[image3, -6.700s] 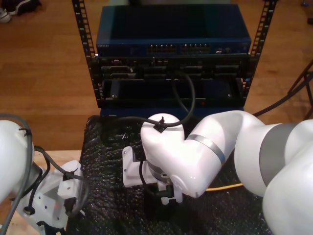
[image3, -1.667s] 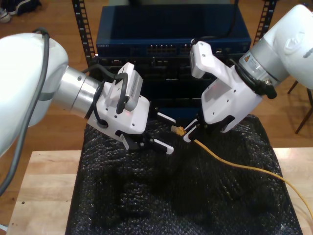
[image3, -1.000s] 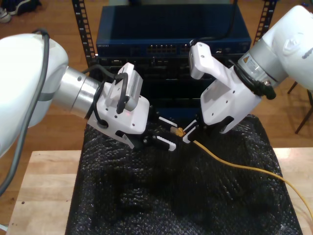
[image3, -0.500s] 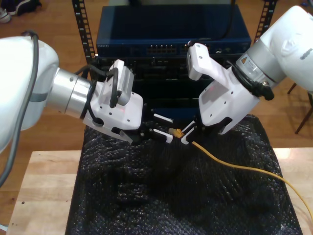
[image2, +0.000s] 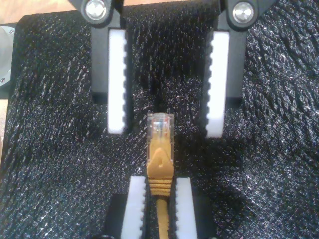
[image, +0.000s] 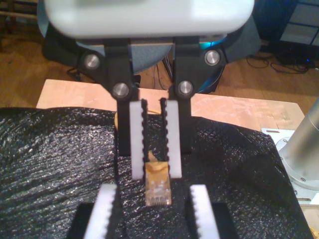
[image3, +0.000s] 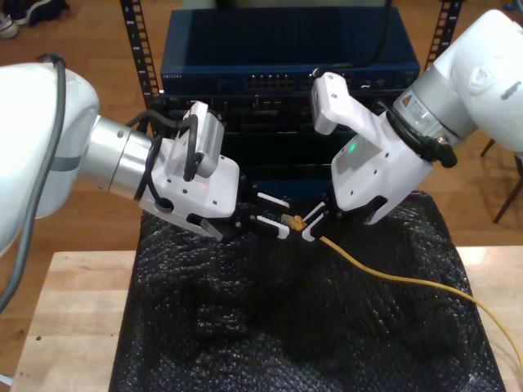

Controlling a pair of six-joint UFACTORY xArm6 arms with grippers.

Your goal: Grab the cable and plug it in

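Observation:
The yellow-orange cable (image3: 384, 276) runs from the exterior view's lower right up to its clear plug (image3: 288, 219), held above the black mat. My second gripper (image3: 312, 222), on the arm at the exterior view's right, is shut on the cable's boot just behind the plug (image2: 159, 130); its white pads (image2: 135, 204) squeeze the boot. My first gripper (image3: 276, 214), on the arm at the exterior view's left, is open. Its fingers (image: 103, 214) stand on either side of the plug (image: 158, 186) without touching it.
A black textured mat (image3: 270, 327) covers the wooden table (image3: 65, 327). Behind it stands a rack (image3: 135, 49) with a blue network switch (image3: 286, 61) and its row of ports (image3: 302, 82). Darker panels sit below the switch.
My first gripper has come up and toward the plug, and its open fingers now straddle it. The second gripper has kept its hold and hardly moved.

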